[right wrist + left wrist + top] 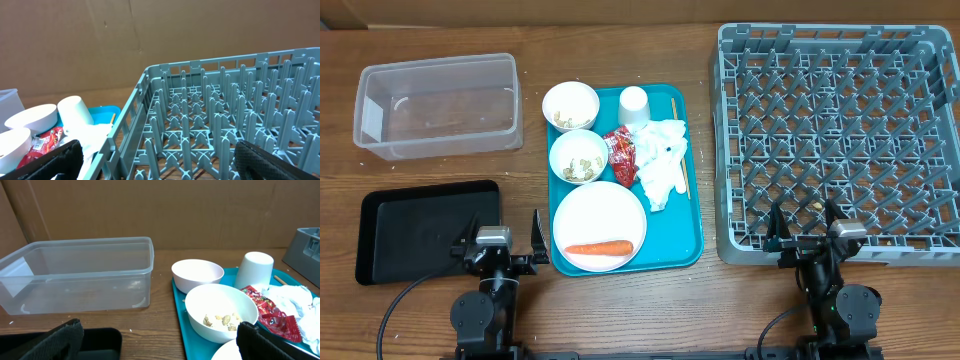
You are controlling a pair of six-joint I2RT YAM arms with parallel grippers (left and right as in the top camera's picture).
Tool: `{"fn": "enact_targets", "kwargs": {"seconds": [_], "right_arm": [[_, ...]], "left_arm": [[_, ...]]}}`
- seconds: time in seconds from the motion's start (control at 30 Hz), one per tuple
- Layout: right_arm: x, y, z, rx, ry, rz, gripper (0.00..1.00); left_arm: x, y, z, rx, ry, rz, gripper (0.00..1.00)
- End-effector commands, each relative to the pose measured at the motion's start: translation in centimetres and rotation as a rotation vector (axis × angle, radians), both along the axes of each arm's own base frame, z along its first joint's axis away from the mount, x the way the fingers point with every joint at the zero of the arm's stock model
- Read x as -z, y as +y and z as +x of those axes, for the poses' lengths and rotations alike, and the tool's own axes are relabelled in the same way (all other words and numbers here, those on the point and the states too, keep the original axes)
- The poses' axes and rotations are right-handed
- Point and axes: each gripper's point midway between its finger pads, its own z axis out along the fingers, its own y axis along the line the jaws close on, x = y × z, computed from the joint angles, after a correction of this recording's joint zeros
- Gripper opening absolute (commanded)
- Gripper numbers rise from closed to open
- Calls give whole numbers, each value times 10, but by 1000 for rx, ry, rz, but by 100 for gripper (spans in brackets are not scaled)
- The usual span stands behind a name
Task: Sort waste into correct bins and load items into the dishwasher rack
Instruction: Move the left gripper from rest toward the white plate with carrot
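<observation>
A teal tray (692,240) in the middle holds a white plate (600,222) with an orange carrot (599,248) on it, two white bowls (570,104) (578,157) with food scraps, a white cup (634,105), a red wrapper (621,153), crumpled white napkins (662,158) and a thin wooden stick (679,148). The grey dishwasher rack (837,140) stands at the right. A clear tub (438,106) and a black tray (425,230) lie at the left. My left gripper (503,240) stands open between black tray and teal tray. My right gripper (806,228) is open at the rack's near edge.
A cardboard wall (160,210) closes off the back of the wooden table (530,30). In the left wrist view the nearer bowl (220,312) with scraps sits just ahead of the right finger (272,342). The rack's upright pegs (215,125) fill the right wrist view.
</observation>
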Motion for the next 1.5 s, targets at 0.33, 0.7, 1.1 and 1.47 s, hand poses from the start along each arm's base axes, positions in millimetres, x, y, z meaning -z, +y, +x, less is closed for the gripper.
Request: {"fn": "enact_targets", "kwargs": {"seconds": [0.33,0.7,1.1,1.47], "right_arm": [[2,0,0,0,-5,-2,100],[2,0,0,0,-5,-2,100],[2,0,0,0,-5,-3,100],[2,0,0,0,-5,-2,100]], "left_arm": [[0,2,0,-8,-4,19,100],[0,2,0,-9,-4,19,100],[0,2,0,-8,-4,20,100],[-8,-67,-12,363,54,-503,100]]}}
